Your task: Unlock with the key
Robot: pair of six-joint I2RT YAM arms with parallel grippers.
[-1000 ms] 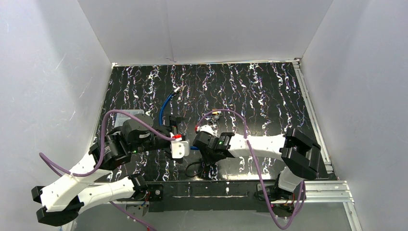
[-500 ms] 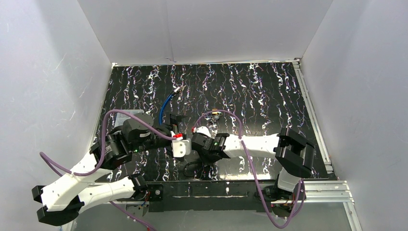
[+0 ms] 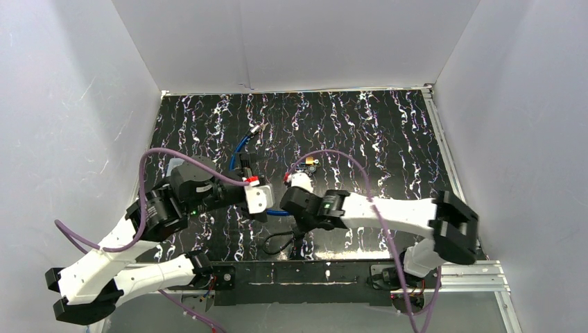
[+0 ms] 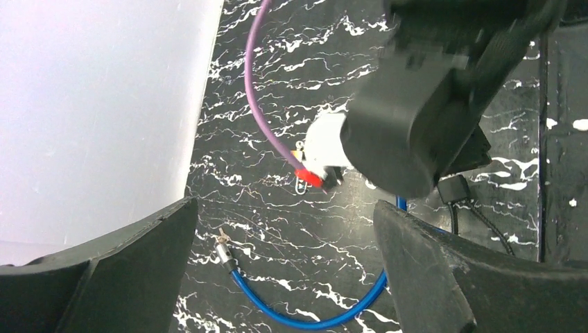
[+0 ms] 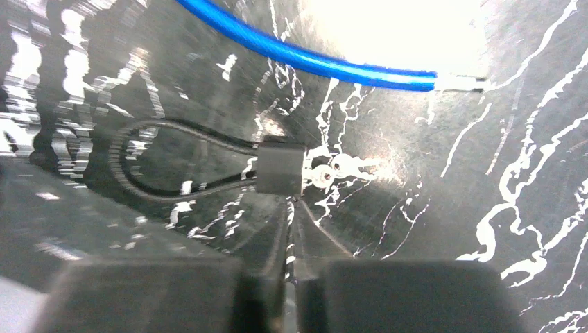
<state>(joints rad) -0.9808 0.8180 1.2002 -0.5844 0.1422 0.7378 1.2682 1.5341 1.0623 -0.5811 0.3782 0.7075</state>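
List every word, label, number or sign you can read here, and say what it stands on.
No text can be read in any view.
Lock body: blurred, no marking made out.
Keys: blurred, any stamp unreadable.
Small yellowish item: too small to read.

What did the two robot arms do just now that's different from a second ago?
The right gripper squeezed its fingers almost together just in front of the small black lock block with its black cable loop; whether it caught anything is unclear. Its elbow swung out to the right. The left gripper slid a little farther from the bases, still wide open. The blue cable and the lock stayed put.
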